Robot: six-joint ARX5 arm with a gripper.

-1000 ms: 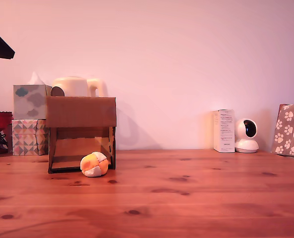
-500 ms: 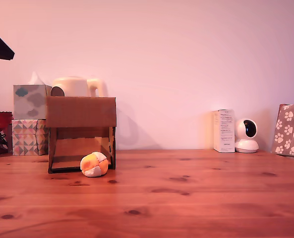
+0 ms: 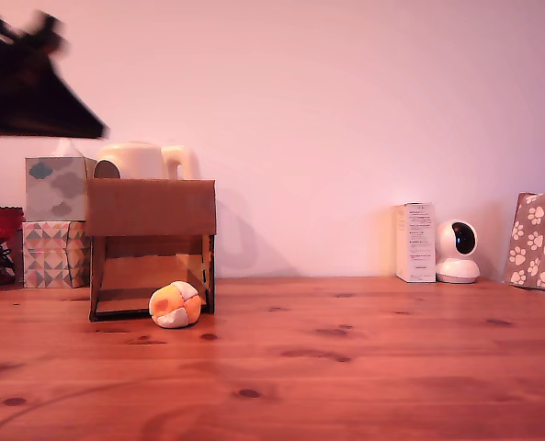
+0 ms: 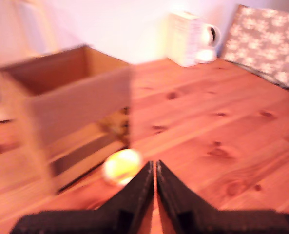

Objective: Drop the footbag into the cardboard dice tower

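Closed and empty, my gripper (image 4: 155,168) hangs high above the table, fingers pressed together. I see the footbag (image 3: 175,305) on the wood, touching the lower front opening of the cardboard dice tower (image 3: 151,246). Its open top shows nothing inside. I think a fast descent could push the soft ball deeper under the frame.

The cardboard dice tower (image 3: 151,248) is seen standing upright, plain brown, with a solid upper front panel and a framed opening below; its top is shown open in the wrist view (image 4: 68,92). The footbag (image 3: 175,304), a small soft ball of orange, yellow and white panels, is seen resting at the tower's front opening, by its corner post on the exterior view's right.
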